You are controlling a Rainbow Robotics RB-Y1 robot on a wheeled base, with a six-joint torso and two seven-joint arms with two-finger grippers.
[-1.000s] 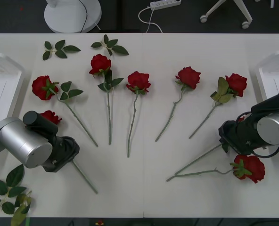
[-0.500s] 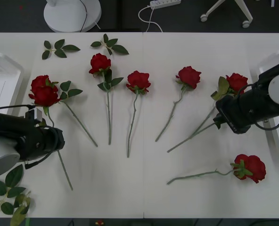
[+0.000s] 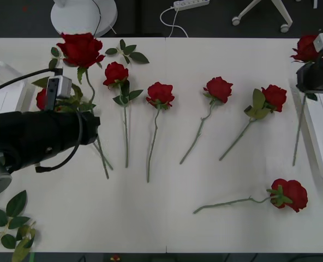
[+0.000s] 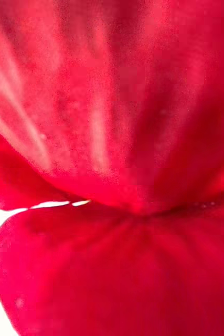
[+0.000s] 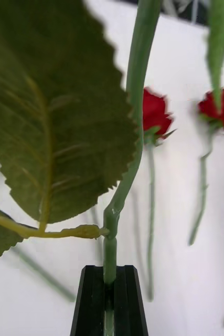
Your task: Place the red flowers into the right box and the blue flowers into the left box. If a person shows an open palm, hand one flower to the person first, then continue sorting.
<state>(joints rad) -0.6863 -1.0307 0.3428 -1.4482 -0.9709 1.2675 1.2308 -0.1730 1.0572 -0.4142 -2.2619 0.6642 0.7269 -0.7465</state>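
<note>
- White table [image 3: 167,218] before us carries loose red roses.
- Our left gripper [image 5: 109,294] pinches one rose stem [image 5: 123,178].
- Our right gripper [image 3: 316,76] lifts another rose [image 3: 305,48] over the right box [image 3: 321,131]; finger state unclear.

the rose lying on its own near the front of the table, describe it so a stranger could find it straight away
Start at the white table and look to its near edge on the robot's right. One red rose lies there below the row of roses. Its stem runs sideways, with the bloom pointing right.

Right hand [image 3: 318,76] cut off at frame edge, grip unseen, red petals [image 4: 112,168] blurred, left box [image 3: 3,93] partly hidden
</note>
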